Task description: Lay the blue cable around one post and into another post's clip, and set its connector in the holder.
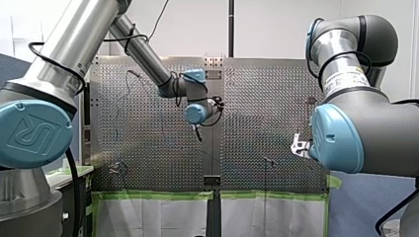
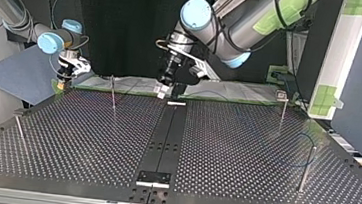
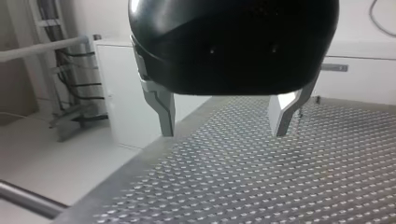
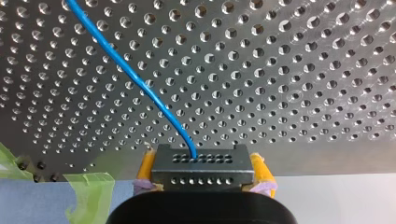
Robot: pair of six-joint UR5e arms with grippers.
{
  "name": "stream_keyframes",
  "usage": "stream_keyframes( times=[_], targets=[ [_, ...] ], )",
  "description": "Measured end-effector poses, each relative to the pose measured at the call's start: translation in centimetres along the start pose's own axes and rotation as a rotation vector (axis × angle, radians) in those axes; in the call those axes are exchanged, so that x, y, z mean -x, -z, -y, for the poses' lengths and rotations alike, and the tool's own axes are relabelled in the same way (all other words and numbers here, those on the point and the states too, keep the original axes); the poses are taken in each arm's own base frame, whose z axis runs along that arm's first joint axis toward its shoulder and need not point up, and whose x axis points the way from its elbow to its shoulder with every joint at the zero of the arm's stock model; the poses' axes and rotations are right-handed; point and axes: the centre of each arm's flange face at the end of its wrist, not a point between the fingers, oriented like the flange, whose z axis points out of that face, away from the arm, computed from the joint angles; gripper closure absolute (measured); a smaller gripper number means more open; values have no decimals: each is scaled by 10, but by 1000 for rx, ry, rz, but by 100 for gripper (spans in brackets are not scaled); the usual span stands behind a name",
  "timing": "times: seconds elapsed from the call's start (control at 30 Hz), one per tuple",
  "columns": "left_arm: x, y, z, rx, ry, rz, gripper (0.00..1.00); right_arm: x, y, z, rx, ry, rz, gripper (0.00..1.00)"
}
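In your right wrist view, the blue cable (image 4: 135, 79) is a thin, smooth, bright blue strand. It runs slantwise over the perforated table (image 4: 289, 70) and drops into the middle of the connector (image 4: 201, 175). The connector is a dark grey rectangular block with two rows of small round holes on its top face and another row on the face below. Your right gripper (image 2: 64, 82) holds this block, with its yellow pads (image 4: 259, 171) pressed against the block's two ends. Strips of green tape (image 4: 88, 191) lie at the table's edge beside that gripper.

In the top view, the right gripper sits in the upper left of the frame, at the table's far edge. A faint blue arc curves near a post (image 2: 305, 166) at the right of the frame, but you cannot tell whether it touches the post.

Your left gripper (image 3: 224, 116) hangs above the table with its metal fingers (image 3: 163, 112) spread wide and nothing between them. It appears at the upper middle of the top view.
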Motion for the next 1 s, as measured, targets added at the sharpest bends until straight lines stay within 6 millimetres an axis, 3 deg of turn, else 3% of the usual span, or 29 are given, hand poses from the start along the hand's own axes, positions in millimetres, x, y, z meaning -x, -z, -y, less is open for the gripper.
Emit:
stream_keyframes(
  times=[0.17,0.67,0.8,1.0],
  targets=[
    [11,4,-10,2,11,30,0,0,0,1,-2,0,-2,100],
    [6,15,-79,2,-31,43,0,0,0,3,-10,-1,-4,100],
    [3,25,-100,9,-47,47,0,-1,-1,4,-11,-2,-7,100],
    [-4,45,-115,26,-77,38,0,-2,-2,4,-12,-1,-7,100]
  ],
)
